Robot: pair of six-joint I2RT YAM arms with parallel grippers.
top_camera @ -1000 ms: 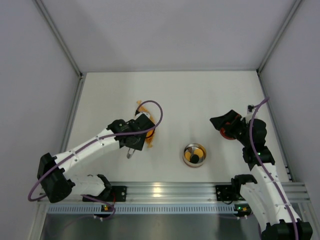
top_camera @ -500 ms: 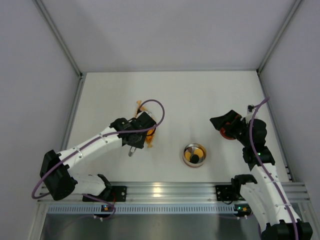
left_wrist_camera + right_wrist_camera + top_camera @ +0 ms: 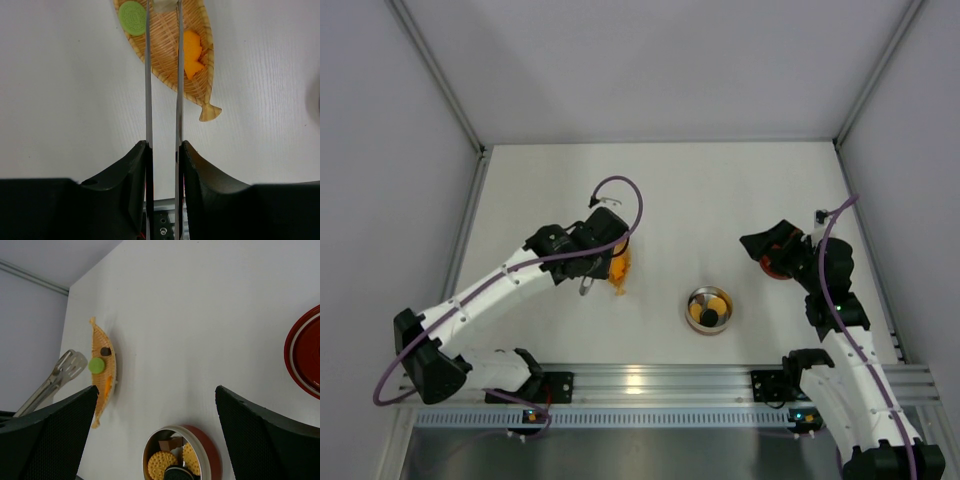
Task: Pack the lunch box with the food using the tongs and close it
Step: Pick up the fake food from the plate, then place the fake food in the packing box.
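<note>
Forward over the basket (image 3: 167,55) the left hand (image 3: 163,150) has been moved, closed on the tongs (image 3: 148,75), whose tips are cut off; the right hand (image 3: 772,252) is held wide.

Top camera overhead, far; wrist cameras close, low; all share basket (image 3: 162,60).

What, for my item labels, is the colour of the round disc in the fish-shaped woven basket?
The disc is light green; the left wrist view shows it best.
</note>
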